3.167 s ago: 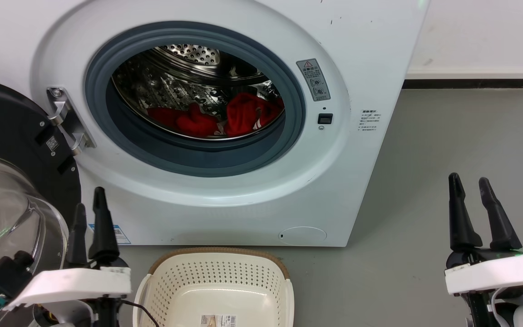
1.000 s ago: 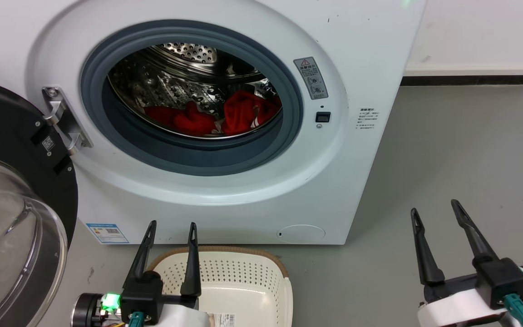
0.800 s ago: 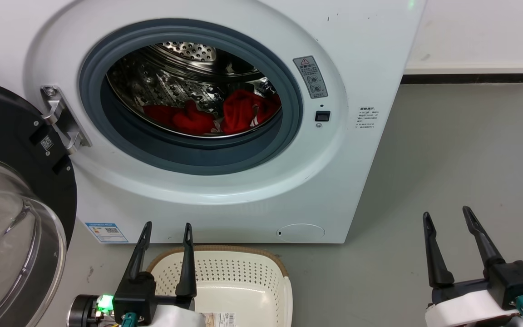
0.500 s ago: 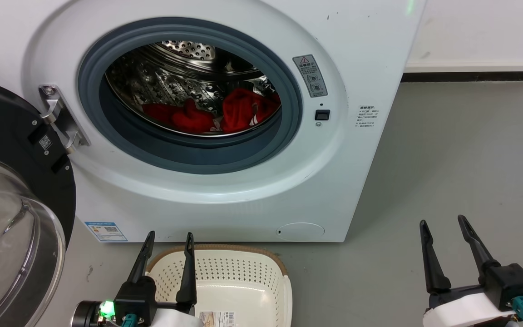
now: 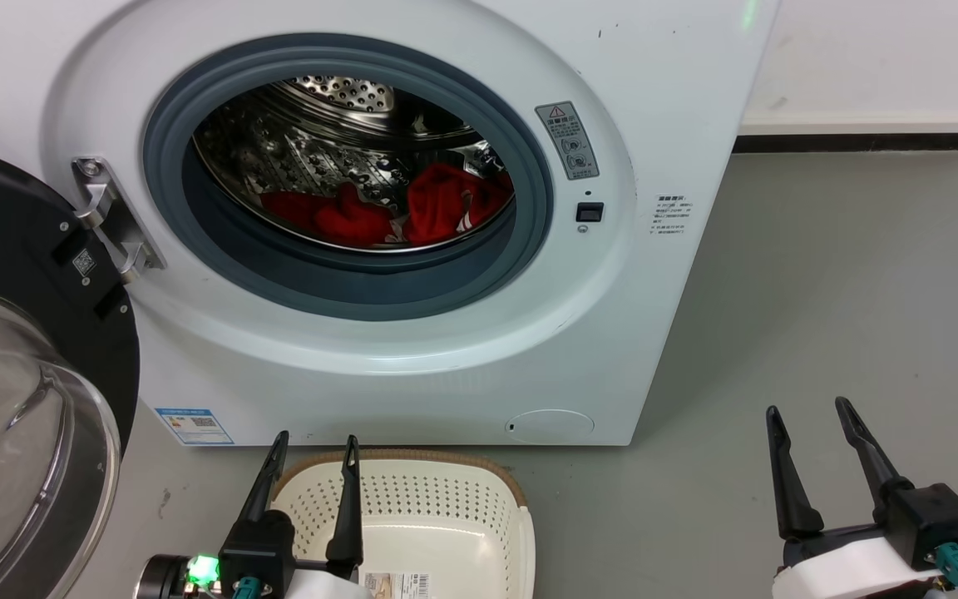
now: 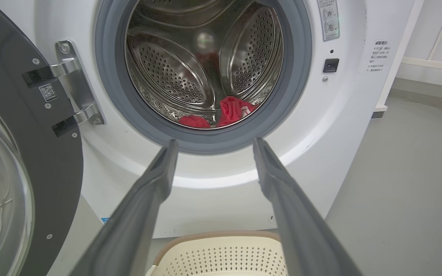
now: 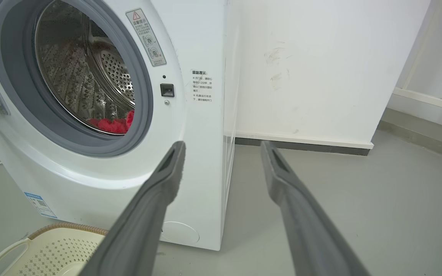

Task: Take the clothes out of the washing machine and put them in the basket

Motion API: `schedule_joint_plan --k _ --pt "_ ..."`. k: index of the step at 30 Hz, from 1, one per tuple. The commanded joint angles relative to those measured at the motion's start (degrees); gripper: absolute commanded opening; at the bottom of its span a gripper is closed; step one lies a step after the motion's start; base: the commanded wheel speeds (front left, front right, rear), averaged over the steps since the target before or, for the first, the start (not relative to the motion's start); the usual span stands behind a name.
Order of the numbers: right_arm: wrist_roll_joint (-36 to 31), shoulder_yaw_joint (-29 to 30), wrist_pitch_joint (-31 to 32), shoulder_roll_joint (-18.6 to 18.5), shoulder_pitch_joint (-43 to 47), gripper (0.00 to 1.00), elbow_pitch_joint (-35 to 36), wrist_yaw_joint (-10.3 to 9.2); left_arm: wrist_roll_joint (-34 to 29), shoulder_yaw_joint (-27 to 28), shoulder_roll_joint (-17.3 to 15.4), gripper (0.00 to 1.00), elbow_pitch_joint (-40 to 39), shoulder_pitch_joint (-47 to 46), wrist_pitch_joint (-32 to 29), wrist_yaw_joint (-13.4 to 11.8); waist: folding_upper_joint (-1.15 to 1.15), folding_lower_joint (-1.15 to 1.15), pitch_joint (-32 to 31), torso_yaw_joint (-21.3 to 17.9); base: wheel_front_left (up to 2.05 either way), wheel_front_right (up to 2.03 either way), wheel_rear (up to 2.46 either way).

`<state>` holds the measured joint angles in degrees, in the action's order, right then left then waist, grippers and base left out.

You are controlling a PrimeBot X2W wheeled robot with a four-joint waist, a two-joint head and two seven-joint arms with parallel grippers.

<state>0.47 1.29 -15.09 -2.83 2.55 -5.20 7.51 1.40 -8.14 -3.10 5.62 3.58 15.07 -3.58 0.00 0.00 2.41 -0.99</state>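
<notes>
Left gripper (image 5: pixel 317 435) agape; rumpled bright-red clothes (image 5: pixel 437 208), white-trimmed.

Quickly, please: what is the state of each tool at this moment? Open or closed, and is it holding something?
Left tool: open, holding nothing.
Right tool: open, holding nothing.

the washing machine (image 5: pixel 678 83) was white, its porthole rim (image 5: pixel 346 298) grey, its drum (image 5: pixel 304 158) shiny steel dotted with holes. the clothes (image 5: pixel 446 204) were bright red. the basket (image 5: pixel 446 507) was cream, hole-patterned, brown-rimmed. my fingers (image 5: pixel 348 499) were black.
</notes>
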Motion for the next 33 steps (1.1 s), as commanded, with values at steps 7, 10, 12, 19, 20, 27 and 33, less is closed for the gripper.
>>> schedule_joint_plan --k 7,10,12,19,20,27,33 --pt "0.2 -0.1 -0.12 -0.1 -0.4 1.0 -0.15 -0.04 -0.67 0.35 0.11 1.0 -0.29 -0.13 0.16 -0.33 0.0 0.0 -0.18 -0.06 0.0 0.0 0.0" --pt "0.33 -0.21 -0.12 -0.1 -0.7 1.0 -0.29 -0.04 -0.92 0.5 0.13 1.0 -0.5 -0.16 0.16 -0.58 0.0 0.0 -0.07 -0.31 0.0 0.0 0.0" --pt "0.33 -0.26 -0.12 -0.1 -0.94 1.0 -0.55 -0.04 -0.75 0.58 0.04 1.0 -0.51 0.05 0.15 -0.33 0.0 0.0 0.22 -0.9 0.0 0.0 0.0" --pt "1.25 0.77 -0.12 -0.06 -4.63 1.0 -2.02 -0.04 -0.53 2.66 -2.95 1.0 1.74 -5.35 0.15 2.12 0.0 0.0 6.35 -5.4 0.0 0.0 0.0" --pt "1.67 0.65 -0.12 -0.08 -5.25 1.0 -1.74 -0.04 -0.49 3.1 -3.68 1.0 2.17 -6.56 0.15 2.54 0.0 0.0 7.59 -6.21 0.0 0.0 0.0" --pt "4.95 -0.6 -0.12 -0.05 -9.65 1.0 -0.09 -0.05 -1.61 6.14 -11.73 1.0 7.97 -17.8 0.15 5.75 0.0 0.0 16.76 -12.88 0.0 0.0 0.0" --pt "7.88 -1.32 -0.12 -0.02 -11.62 1.0 1.67 -0.04 -2.02 6.92 -19.73 1.0 17.56 -31.92 -2.92 8.78 0.0 0.0 23.53 -17.44 0.0 0.0 0.0"
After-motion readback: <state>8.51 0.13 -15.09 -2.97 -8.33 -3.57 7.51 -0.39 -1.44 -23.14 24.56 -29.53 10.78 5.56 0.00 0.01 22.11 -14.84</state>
